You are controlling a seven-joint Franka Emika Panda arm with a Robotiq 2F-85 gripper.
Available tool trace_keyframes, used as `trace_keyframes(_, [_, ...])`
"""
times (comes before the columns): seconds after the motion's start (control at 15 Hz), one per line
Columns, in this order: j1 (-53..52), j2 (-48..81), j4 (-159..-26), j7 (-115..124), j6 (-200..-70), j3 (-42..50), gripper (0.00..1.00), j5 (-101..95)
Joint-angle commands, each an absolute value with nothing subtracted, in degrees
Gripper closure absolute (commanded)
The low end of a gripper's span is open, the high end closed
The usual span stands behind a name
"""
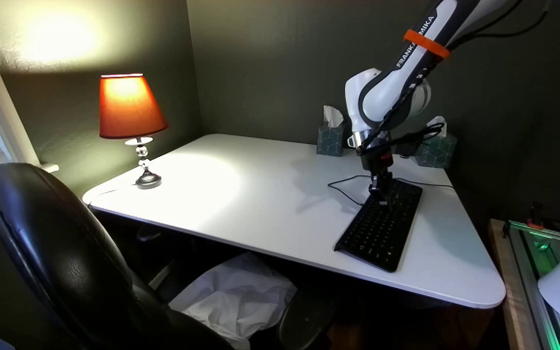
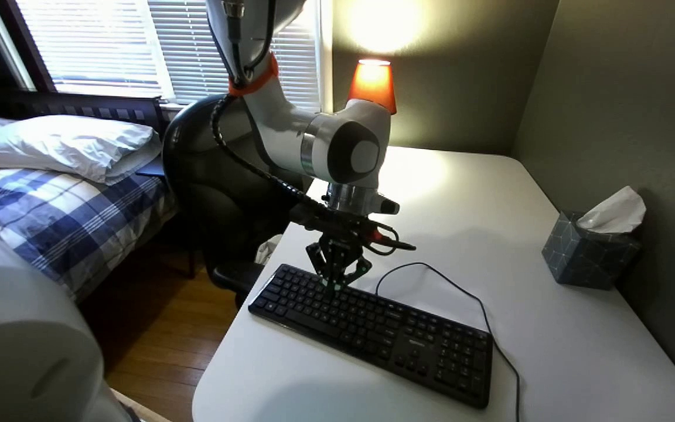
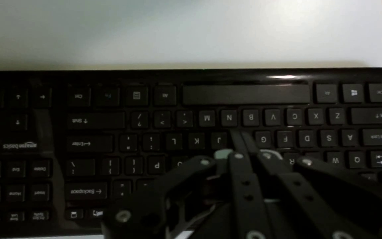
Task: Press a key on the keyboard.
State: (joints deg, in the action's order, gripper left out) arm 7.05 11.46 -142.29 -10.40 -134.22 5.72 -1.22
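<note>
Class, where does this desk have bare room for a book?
Bare: the broad desktop between table lamp and keyboard cable, plus a narrower strip beside the keyboard, past its spacebar. Crowded: beneath the hand, and between keyboard and tissue boxes, where cable winds.

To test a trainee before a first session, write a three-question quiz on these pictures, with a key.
1. True or false: the table lamp with the orange tapered shade is lit.

2. Multiple choice: the flat black rectangular keyboard lies on
a) the blue-and-white plaid bed
b) the white table with rounded corners
c) the black high-backed chair

3. Short answer: in the wrist view, between which two visible letter keys do the tips of the closed jaws appear?

Key: 1. True. 2. b. 3. The small square black G key and the small square black J key.
</note>
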Motion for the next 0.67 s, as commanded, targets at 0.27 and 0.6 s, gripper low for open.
trace_keyframes(0.27, [7.49, 14.0, -140.31, -11.04, -134.02, 5.27, 1.0, -0.11])
trace_keyframes(0.6, [7.49, 15.5, -139.2, -11.17, -133.73, 4.98, 1.0, -0.1])
